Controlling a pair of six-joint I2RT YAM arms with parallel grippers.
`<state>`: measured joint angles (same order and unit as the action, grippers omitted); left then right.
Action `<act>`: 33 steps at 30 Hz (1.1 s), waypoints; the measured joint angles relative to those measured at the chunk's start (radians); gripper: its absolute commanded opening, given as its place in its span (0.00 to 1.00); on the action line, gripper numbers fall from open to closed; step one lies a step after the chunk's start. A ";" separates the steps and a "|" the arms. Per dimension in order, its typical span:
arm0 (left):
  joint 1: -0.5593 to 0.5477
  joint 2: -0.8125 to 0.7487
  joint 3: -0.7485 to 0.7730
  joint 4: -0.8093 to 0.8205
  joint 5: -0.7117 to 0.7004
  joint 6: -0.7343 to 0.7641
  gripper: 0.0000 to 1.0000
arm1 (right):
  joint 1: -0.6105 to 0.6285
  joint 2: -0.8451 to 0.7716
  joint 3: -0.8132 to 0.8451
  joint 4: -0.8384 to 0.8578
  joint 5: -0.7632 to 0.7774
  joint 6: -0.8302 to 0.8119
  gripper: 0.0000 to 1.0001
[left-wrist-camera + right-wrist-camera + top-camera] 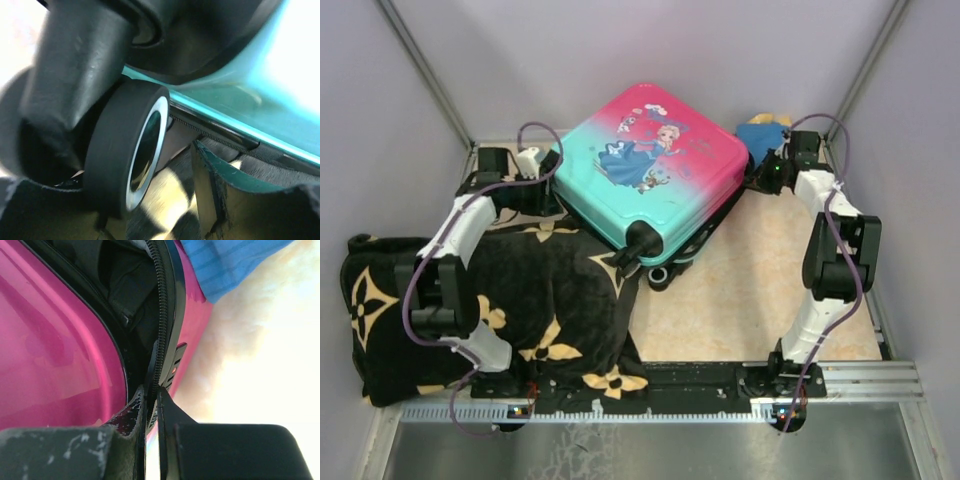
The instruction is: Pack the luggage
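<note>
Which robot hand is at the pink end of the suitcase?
The right gripper, shut at the zip of the luggage at its pink corner; the left gripper is at the teal end, by a wheel.

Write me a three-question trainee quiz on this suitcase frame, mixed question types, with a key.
1. True or false: the suitcase lies spread wide open.
2. What sits between the fingers of the left end effector? A) a wheel B) a bottle C) a cup
3. Is the right end effector open or shut, and what part of the suitcase is it at?

Key
1. False: it is folded together.
2. A.
3. Shut, at the zip.
</note>
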<state>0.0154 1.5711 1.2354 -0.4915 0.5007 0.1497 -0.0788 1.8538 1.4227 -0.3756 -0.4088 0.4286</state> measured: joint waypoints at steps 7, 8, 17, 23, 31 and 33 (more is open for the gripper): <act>-0.150 0.230 0.156 0.039 0.020 -0.046 0.55 | -0.085 0.021 0.033 0.012 0.049 -0.039 0.00; -0.172 0.257 0.185 0.037 0.020 -0.048 0.56 | -0.097 0.021 0.033 0.011 0.050 -0.045 0.00; -0.251 0.386 0.372 -0.060 0.019 -0.056 0.65 | -0.150 -0.060 -0.063 0.021 0.066 -0.104 0.00; -0.264 0.428 0.410 0.035 0.031 -0.047 0.75 | -0.158 -0.196 -0.231 0.080 0.107 -0.112 0.00; -0.286 0.355 0.381 -0.035 0.124 0.167 0.88 | -0.163 -0.213 -0.229 0.035 0.137 -0.110 0.00; -0.296 0.254 0.267 -0.041 0.171 0.230 0.89 | -0.163 -0.202 -0.213 0.028 0.138 -0.106 0.00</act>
<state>-0.2802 1.8256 1.5021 -0.5323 0.6720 0.3798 -0.2420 1.6516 1.2098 -0.3473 -0.2703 0.3222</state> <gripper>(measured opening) 0.878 0.053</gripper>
